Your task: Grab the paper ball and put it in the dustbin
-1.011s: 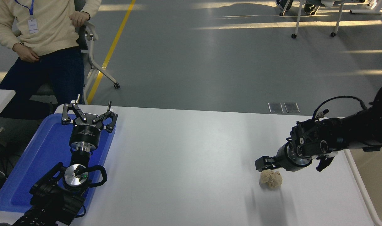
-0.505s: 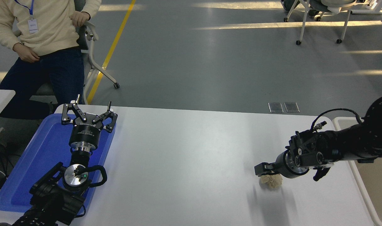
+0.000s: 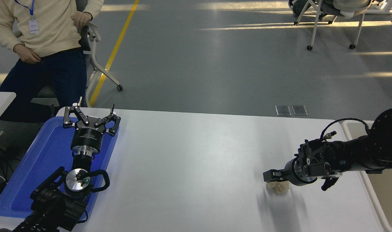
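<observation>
**Right gripper low over the paper ball; left arm parked above the tray**

The left gripper has its jaws spread wide apart, holding nothing, its fingers pointing toward twelve o'clock over the far end of the blue tray at the table's nine o'clock side. The left arm rises from the lower left corner and stretches above that tray. Behind the tray, at eleven o'clock beyond the table edge, a person in a cream sweater sits on a chair.

The white table runs across the middle. At about four o'clock on it lies the paper ball, a crumpled beige wad resting on the tabletop. The right gripper reaches in from three o'clock and sits directly over the ball's far side, touching or nearly so; whether its jaws are apart or closed cannot be told, since only one dark fingertip shows. The cream dustbin stands at the table's right edge, just beside the right arm.
</observation>
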Robot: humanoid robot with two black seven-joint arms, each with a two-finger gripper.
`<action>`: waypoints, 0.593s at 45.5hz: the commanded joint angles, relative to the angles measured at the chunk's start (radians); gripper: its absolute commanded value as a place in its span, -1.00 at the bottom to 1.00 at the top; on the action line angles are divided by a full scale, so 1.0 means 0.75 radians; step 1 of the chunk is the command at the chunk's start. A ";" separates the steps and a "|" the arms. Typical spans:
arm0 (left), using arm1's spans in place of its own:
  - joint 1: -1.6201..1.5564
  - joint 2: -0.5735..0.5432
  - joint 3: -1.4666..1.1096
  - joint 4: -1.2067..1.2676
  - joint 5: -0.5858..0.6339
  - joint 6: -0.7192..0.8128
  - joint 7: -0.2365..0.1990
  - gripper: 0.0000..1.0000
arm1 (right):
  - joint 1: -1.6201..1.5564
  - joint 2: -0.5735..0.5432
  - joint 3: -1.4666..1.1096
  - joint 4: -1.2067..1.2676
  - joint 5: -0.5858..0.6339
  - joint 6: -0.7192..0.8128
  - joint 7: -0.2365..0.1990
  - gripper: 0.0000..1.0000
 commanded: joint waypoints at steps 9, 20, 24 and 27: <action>0.000 -0.002 0.000 0.000 -0.001 0.000 0.000 1.00 | -0.035 0.021 0.002 -0.024 0.022 -0.050 -0.002 0.82; 0.000 0.000 0.000 0.000 -0.001 0.000 0.000 1.00 | -0.056 0.029 0.006 -0.026 0.026 -0.063 -0.002 0.67; 0.000 -0.002 0.000 0.000 -0.001 0.000 0.000 1.00 | -0.062 0.029 0.008 -0.026 0.026 -0.073 -0.002 0.63; 0.000 0.000 0.000 0.000 -0.001 0.000 0.000 1.00 | -0.066 0.031 0.008 -0.030 0.026 -0.077 -0.002 0.52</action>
